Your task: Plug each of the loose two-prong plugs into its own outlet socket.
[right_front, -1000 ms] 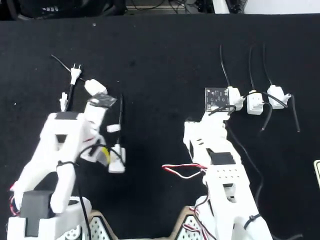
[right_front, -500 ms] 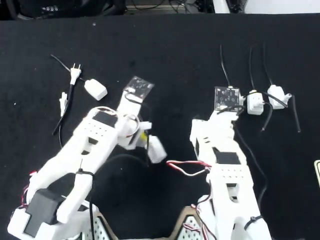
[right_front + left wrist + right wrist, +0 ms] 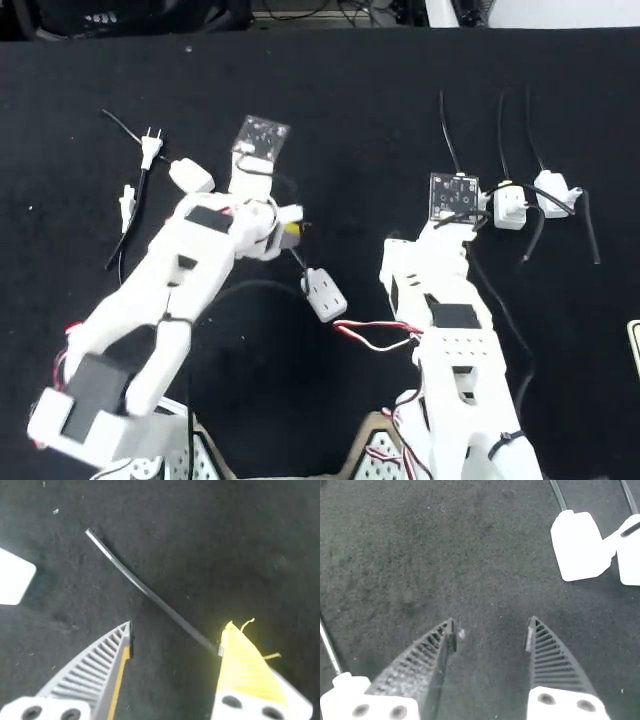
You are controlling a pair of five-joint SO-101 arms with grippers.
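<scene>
My left gripper (image 3: pixel 177 625) is open, one finger (image 3: pixel 245 665) wrapped in yellow tape. A thin black cable (image 3: pixel 150 597) lies on the cloth between the fingers and touches the yellow tip. In the high view the left gripper (image 3: pixel 290 221) is near mid-table, and a white outlet block (image 3: pixel 325 295) lies just to the near side of it on its cable. Two loose two-prong plugs (image 3: pixel 150 148) (image 3: pixel 127 200) and a white block (image 3: pixel 190 177) lie at the far left. My right gripper (image 3: pixel 491 621) is open over bare cloth, short of two white outlet blocks (image 3: pixel 580 545) (image 3: pixel 630 555).
The table is covered in black cloth (image 3: pixel 340 110). Two white outlet blocks (image 3: pixel 510 205) (image 3: pixel 552 190) with black cables sit at the right, beside the right arm's wrist board (image 3: pixel 455 197). A red and white wire (image 3: pixel 365 338) loops off the right arm. Another corded white block (image 3: pixel 345 687) lies close by the right gripper.
The left arm swung from the near left towards the middle and stretched out. The outlet block that hung at its fingers now lies on the table. The right arm shifted slightly right.
</scene>
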